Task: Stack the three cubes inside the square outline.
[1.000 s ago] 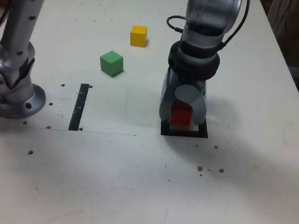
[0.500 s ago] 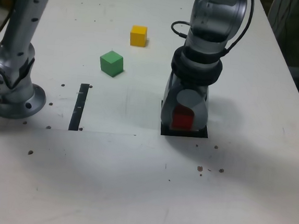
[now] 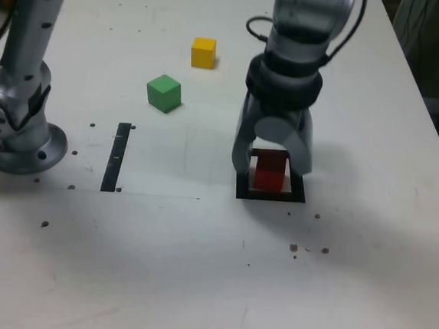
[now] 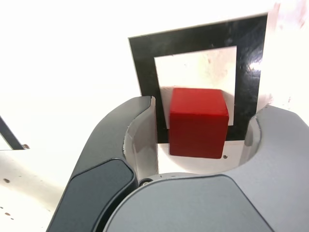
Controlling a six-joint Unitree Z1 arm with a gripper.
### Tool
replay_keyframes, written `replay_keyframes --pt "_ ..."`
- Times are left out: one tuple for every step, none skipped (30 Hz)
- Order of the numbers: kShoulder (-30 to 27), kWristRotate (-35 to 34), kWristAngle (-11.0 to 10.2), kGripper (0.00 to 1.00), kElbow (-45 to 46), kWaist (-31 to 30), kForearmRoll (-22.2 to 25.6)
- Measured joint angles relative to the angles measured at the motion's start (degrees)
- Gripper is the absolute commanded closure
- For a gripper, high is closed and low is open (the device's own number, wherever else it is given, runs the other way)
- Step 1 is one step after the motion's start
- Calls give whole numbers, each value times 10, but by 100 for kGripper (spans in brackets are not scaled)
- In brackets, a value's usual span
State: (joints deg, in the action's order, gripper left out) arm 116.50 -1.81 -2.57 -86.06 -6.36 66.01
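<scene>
1. Sitting inside the square outline (image 3: 271, 194) on the white tabletop (image 3: 195, 270): red cube (image 3: 270, 171), resting on the white centre and, in the wrist view (image 4: 198, 122), lapping over the black band on the side nearest the camera.
2. Hanging directly over that cube: the hand (image 3: 272, 163), its two grey fingers (image 3: 243, 147) standing spread on either side of the cube, a clear gap showing at each face in the wrist view; it is gripping nothing.
3. Lying at about 10 o'clock from the red cube in the exterior view, well apart from it: green cube (image 3: 163, 93), turned slightly askew.
4. Lying at about 11 o'clock from the red cube, beyond the green one and near it: yellow cube (image 3: 203, 52).
5. Running straight at 9 o'clock from the outline: black tape strip (image 3: 117, 156).
6. Standing at the exterior view's left edge, at 9 o'clock: arm base (image 3: 19, 128).
</scene>
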Motion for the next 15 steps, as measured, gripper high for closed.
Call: replay_keyframes --pt "-6 2 -4 1 1 5 4" --pt "-16 7 -11 1 3 15 12" --pt "-27 13 -17 1 8 28 20" --pt "-42 23 -23 1 14 46 28" --pt "-56 34 -28 1 19 64 33" --pt "-69 52 -33 1 22 82 38" --pt "-82 71 -37 1 24 101 44" --pt "-93 92 -42 1 24 121 51" --pt "-100 111 -47 1 23 139 55" --pt "-103 130 -53 1 21 157 59" --pt "-105 151 -60 1 15 177 63" --pt "-105 170 -67 1 10 196 66" --pt "-105 192 -75 1 3 217 69" --pt "-105 211 -84 1 -4 235 70" --pt "-105 230 -92 1 -10 253 71"
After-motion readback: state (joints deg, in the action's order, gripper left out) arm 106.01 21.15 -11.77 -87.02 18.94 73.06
